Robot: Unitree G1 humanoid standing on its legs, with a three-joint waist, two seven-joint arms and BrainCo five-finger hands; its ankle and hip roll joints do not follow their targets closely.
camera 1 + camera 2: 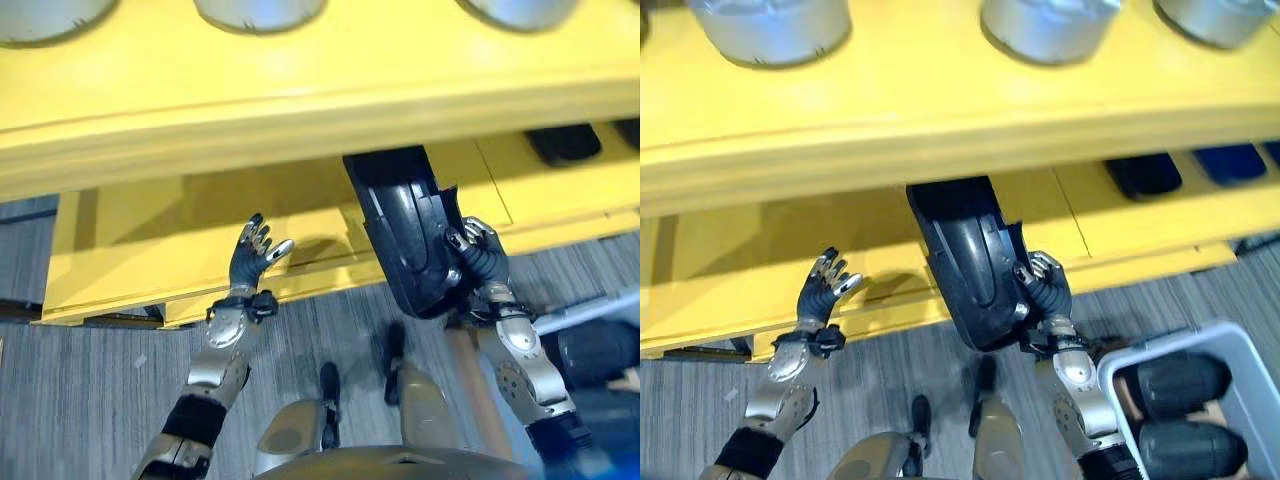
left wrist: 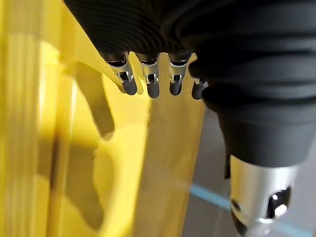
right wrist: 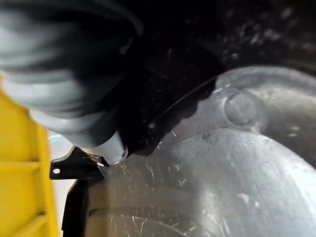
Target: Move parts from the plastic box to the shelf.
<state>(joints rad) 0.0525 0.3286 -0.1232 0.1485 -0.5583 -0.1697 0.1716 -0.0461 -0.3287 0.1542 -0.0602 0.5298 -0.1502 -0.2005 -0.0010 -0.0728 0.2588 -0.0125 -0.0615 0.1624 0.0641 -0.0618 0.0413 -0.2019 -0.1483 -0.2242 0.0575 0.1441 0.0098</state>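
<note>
Two robot hands are up in front of a big yellow shelf (image 1: 940, 110). The right robot hand (image 1: 1045, 290) has its fingers curled round the edge of a large black part (image 1: 970, 260). The part is long, curved and shiny, a bit like a scoop. Its far end is tucked under the top board of the shelf, over the lower board. Its near end sticks out past the front edge of the shelf, above the grey floor (image 1: 90, 380). The right wrist view shows the same black part (image 3: 207, 163) from very close, with scratches on it.

The left robot hand (image 1: 252, 252) is well apart from the part, off to the left. Its fingers (image 2: 152, 86) are straight and spread, and it holds nothing. It hangs just in front of the lower yellow board.

On the top board stand three round silver tins (image 1: 770, 30). More dark things (image 1: 1145, 172) lie on the lower board, far to the right.

Down by the right arm is a pale plastic box (image 1: 1120, 365). Two more black parts (image 1: 1170, 385) lie in it, one beside the other. A brown stick (image 1: 478, 390) lies on the floor near the right arm.
</note>
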